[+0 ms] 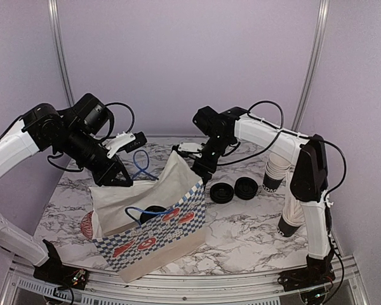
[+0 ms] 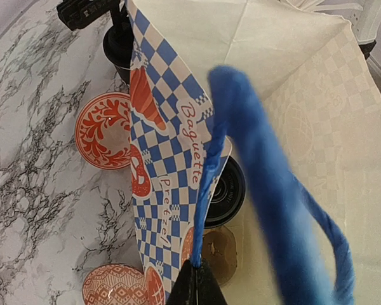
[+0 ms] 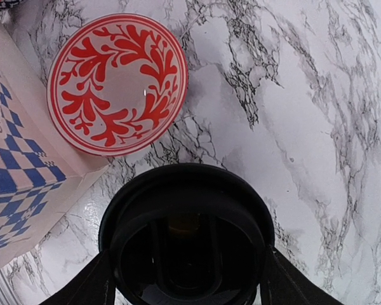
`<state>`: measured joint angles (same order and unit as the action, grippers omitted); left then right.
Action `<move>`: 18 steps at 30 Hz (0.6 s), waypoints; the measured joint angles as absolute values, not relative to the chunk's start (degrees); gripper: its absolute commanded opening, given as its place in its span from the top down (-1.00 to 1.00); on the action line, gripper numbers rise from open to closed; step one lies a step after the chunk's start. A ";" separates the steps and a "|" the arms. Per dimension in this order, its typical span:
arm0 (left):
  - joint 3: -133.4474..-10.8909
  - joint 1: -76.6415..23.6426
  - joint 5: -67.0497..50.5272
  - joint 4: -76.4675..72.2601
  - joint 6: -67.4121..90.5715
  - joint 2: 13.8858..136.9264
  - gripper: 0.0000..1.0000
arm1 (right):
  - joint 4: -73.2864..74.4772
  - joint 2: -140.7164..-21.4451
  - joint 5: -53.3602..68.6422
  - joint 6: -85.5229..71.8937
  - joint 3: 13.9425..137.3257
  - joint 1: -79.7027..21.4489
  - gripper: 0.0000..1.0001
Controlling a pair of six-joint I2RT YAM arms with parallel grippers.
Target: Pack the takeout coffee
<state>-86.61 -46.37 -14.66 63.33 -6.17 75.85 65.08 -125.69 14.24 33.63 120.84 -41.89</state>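
Coffee cup (image 3: 187,216), showing only its round glossy black lid, is just beside the checkered bag (image 3: 13,159) at its far right corner, near a red bowl (image 3: 117,82). Right gripper (image 3: 187,264) brackets the lid; whether it presses, I cannot tell. Another black-lidded cup (image 2: 227,187) is inside the bag. Left gripper (image 2: 195,273) is pinched tight on the bag's rim.

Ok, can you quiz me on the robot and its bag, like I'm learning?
1. True or false: the bag has green handles.
2. What sits between the right jaws? A) a spoon B) a black-lidded cup C) a banana
3. In the top view, how many loose black lids lie side by side on the table to the right of the bag?
Key: 1 false, the handles are blue; 2 B; 3 two.
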 measured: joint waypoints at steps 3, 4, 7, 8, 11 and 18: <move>-87.05 -46.39 -16.05 63.24 -6.94 78.48 0.92 | 65.45 -123.61 14.26 33.61 120.75 -41.58 -0.32; -87.15 -46.39 -16.14 63.13 -6.96 78.83 0.92 | 65.45 -122.45 14.33 33.61 120.75 -41.34 -0.31; -88.84 -46.37 -17.56 63.02 -8.08 81.62 0.90 | 65.34 -117.62 14.76 33.61 120.75 -40.36 -0.31; -89.58 -46.37 -17.98 63.00 -8.43 82.52 0.90 | 65.25 -115.72 14.92 33.61 120.79 -39.75 -0.31; -92.75 -46.39 -19.53 62.85 -10.02 85.62 0.90 | 64.86 -110.48 14.94 33.67 121.56 -37.43 -0.30; -103.55 -46.39 -21.47 62.24 -14.33 93.47 0.88 | 62.61 -102.19 14.61 35.11 122.45 -33.34 -0.28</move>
<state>-103.55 -46.39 -21.47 62.24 -14.33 93.47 62.61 -102.19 14.61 35.11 122.45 -33.34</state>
